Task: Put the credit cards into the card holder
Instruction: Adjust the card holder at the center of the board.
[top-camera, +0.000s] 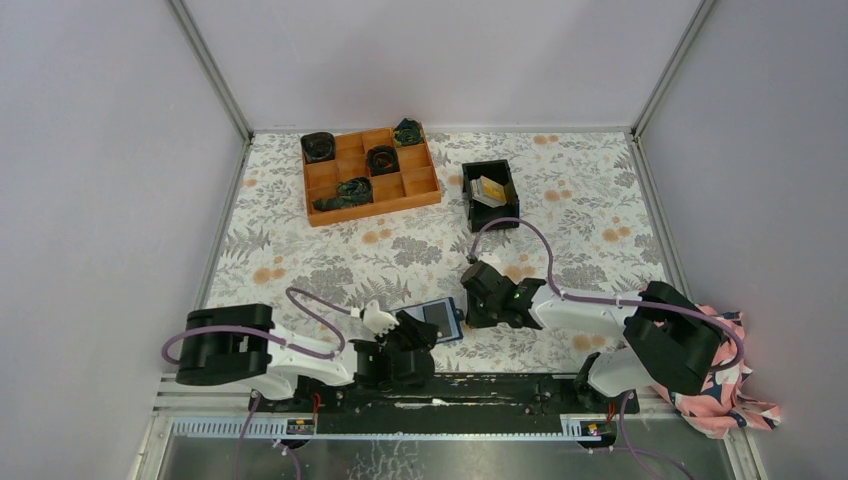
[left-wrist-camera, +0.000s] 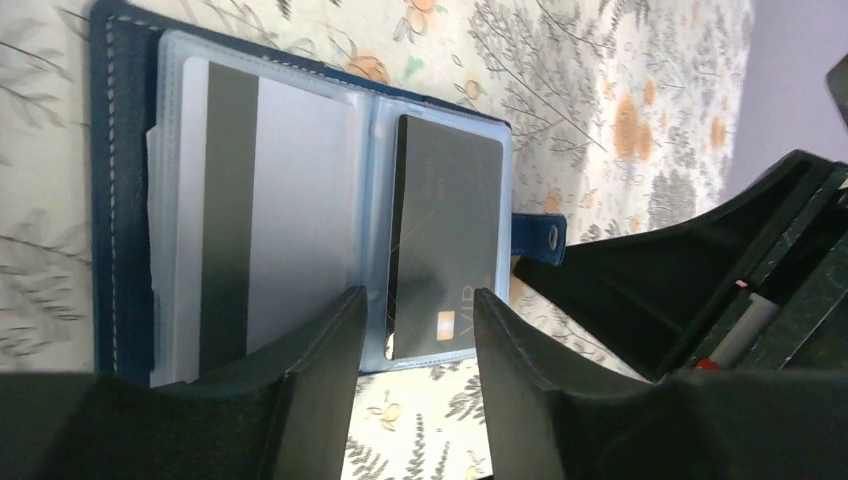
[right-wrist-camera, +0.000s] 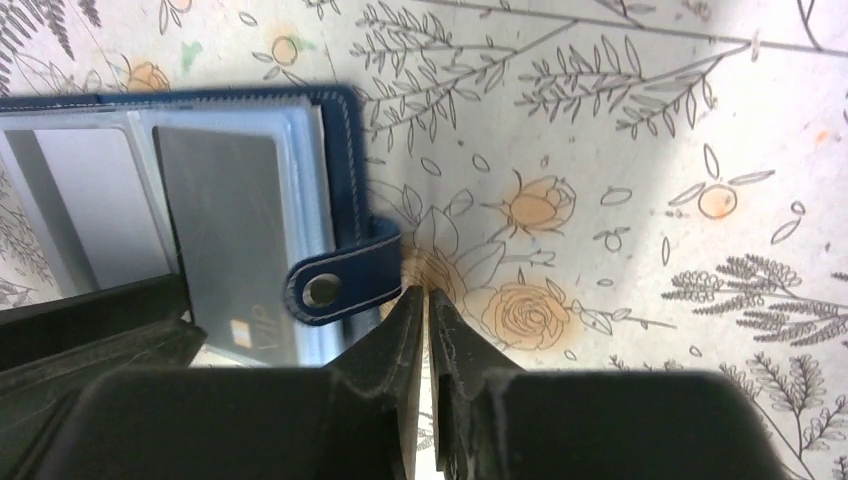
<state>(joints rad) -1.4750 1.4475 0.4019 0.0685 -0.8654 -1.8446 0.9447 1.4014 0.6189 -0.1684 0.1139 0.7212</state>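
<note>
Here the left jaws stand partly wide with nothing between them, hanging just above the near edge of the card holder. The holder lies open and flat on the flowered table, its clear plastic sleeves facing up. Seen through the gap between the 2 left fingers is a dark grey card with a small gold chip, seated in the sleeve on the snap-tab side. To the other side of that gap, partly behind 1 finger, a silver card with a dark stripe sits in the neighbouring sleeve.

The right jaws are closed to a thin slit and hold nothing. Their tips rest low over the table just beside the holder's snap tab; whether they touch it cannot be told. The tab sticks out from the holder's edge toward them.

Well beyond the right jaws, a black bin holds more cards, 1 yellow-orange and 1 pale. Farther off, beyond the left jaws, sits an orange compartment tray with dark items in several sections.
</note>
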